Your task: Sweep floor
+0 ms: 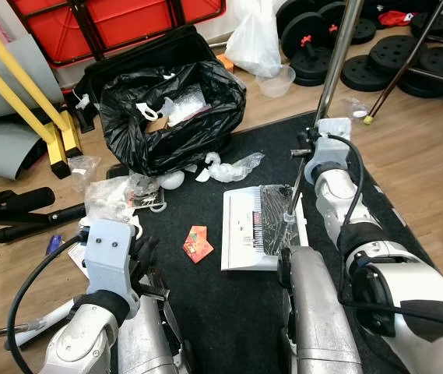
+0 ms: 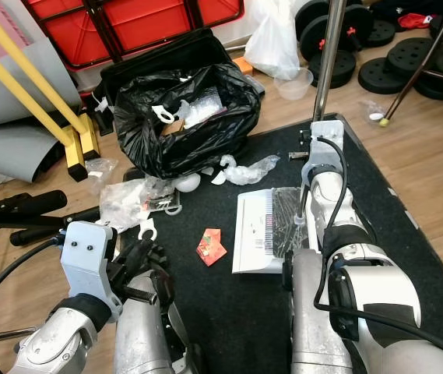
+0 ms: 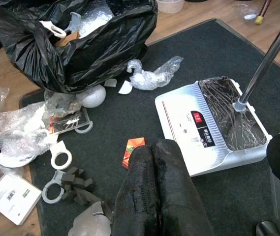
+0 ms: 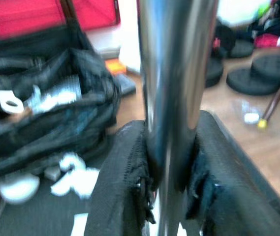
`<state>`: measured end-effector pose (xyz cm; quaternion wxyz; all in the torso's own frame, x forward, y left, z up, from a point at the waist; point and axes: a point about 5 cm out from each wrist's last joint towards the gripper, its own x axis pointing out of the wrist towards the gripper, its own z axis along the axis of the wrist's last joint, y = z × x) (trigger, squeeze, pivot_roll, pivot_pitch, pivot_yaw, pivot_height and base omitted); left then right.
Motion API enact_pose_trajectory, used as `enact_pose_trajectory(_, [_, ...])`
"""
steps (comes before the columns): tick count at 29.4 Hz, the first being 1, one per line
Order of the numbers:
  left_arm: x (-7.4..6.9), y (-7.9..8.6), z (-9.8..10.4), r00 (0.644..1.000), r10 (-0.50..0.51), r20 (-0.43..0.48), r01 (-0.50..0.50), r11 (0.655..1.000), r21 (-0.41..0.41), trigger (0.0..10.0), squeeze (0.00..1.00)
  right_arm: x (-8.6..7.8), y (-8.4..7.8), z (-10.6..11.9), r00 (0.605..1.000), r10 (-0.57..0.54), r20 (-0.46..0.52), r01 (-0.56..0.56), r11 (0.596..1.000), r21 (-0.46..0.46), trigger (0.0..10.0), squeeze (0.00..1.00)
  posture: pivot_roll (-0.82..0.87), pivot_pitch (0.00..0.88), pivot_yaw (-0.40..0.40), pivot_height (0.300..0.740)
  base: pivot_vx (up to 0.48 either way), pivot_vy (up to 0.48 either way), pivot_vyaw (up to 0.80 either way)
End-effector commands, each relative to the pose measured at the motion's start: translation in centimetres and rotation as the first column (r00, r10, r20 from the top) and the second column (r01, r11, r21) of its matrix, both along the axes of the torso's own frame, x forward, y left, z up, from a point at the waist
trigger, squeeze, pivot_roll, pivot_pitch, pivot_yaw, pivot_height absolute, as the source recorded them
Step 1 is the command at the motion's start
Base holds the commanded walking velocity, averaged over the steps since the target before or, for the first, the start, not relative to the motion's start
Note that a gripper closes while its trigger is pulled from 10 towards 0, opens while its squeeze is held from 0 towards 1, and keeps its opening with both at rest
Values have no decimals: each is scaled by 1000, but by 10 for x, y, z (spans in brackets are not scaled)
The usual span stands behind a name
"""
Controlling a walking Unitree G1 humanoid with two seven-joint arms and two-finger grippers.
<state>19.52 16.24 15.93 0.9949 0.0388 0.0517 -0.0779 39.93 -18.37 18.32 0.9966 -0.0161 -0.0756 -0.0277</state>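
The left end effector (image 3: 154, 187) hangs low over the black mat (image 1: 237, 312), fingers pressed together. A small red packet (image 1: 197, 242) lies mid-mat. The white sweeper (image 1: 261, 227) sits right of it. The right end effector (image 4: 171, 172) is clamped on its metal pole (image 1: 336, 58).

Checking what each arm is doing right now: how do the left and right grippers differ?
The right gripper is clamped on the silver dustpan pole, while the left gripper is shut on nothing. The right gripper is raised beside the pole above the white dustpan; the left gripper hovers low over the black mat, near the small red packet. Both have two black fingers.
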Motion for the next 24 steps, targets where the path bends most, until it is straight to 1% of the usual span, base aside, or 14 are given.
enact_pose_trajectory(1, [-3, 2, -2, 1000, -16, -23, 16, 1000, 10, 10000, 0, 3, 8, 13, 998, 28, 61, -28, 1000, -4, 10000, 859, 66, 216, 76, 411, 0, 0, 0])
enact_pose_trajectory(2, [-3, 2, -2, 1000, -16, -22, 16, 1000, 10, 10000, 0, 2, 7, 13, 997, 31, 69, -30, 1000, -7, 10000, 1000, 65, 216, 75, 411, 0, 0, 0])
enact_pose_trajectory(8, [-3, 2, -2, 1000, -15, -22, 15, 1000, 8, 10000, 0, -1, 3, 8, 997, 28, 67, -27, 1000, -13, 10000, 1000, 63, 214, 75, 411, 0, 0, 0])
enact_pose_trajectory(9, [-2, 2, -2, 1000, -16, -22, 16, 1000, 7, 10000, 0, -2, 0, 6, 998, 23, 61, -22, 1000, -15, 10000, 1000, 60, 212, 76, 411, 0, 0, 0])
enact_pose_trajectory(10, [-2, 1, -3, 1000, -17, -23, 17, 1000, 6, 10000, 0, -4, -4, 0, 999, 23, 40, -22, 1000, -22, 10000, 1000, 54, 206, 72, 411, 0, 0, 0])
enact_pose_trajectory(12, [-1, 1, -4, 1000, -18, -23, 18, 1000, 5, 10000, 0, -6, -6, -8, 999, 36, 9, -36, 999, -24, 10000, 1000, 48, 202, 69, 411, 0, 0, 0])
enact_pose_trajectory(13, [0, 0, -4, 1000, -19, -23, 19, 1000, 4, 10000, 0, -7, -7, -13, 999, 49, -11, -49, 998, -25, 10000, 925, 45, 199, 66, 411, 0, 0, 0])
enact_pose_trajectory(14, [1, 0, -5, 1000, -19, -22, 19, 1000, 2, 10000, 0, -11, -7, -23, 997, 72, -41, -74, 997, -38, 10000, 90, 37, 194, 61, 411, 0, 0, 0])
enact_pose_trajectory(17, [1, -1, -5, 1000, -19, -22, 19, 1000, 1, 10000, 0, -14, -7, -29, 995, 86, -59, -89, 995, -54, 10000, 90, 35, 193, 60, 411, 0, 0, 0])
enact_pose_trajectory(18, [2, -1, -6, 1000, -20, -21, 20, 1000, -2, 10000, 0, -18, -10, -35, 993, 94, -65, -98, 993, -67, 10000, 0, 18, 186, 52, 411, 0, 0, 0])
enact_pose_trajectory(19, [2, -1, -6, 1000, -20, -21, 20, 1000, -2, 10000, 0, -18, -10, -35, 993, 94, -65, -98, 993, -67, 10000, 0, 18, 186, 52, 411, 0, 0, 0])
enact_pose_trajectory(20, [4, -2, -7, 1000, -21, -19, 21, 1000, -5, 10000, 0, -24, -14, -42, 993, 95, -72, -101, 992, -82, 10000, 0, 6, 180, 49, 411, 0, 0, 0])
enact_pose_trajectory(22, [4, -2, -7, 1000, -21, -19, 21, 1000, -5, 10000, 0, -24, -14, -42, 993, 95, -72, -101, 992, -82, 10000, 0, 6, 180, 49, 411, 0, 0, 0])
enact_pose_trajectory(24, [7, -4, -8, 1000, -26, -16, 26, 1000, -12, 10000, 0, -36, -24, -54, 992, 87, -88, -96, 991, -97, 10000, 0, -7, 170, 43, 411, 0, 0, 0])
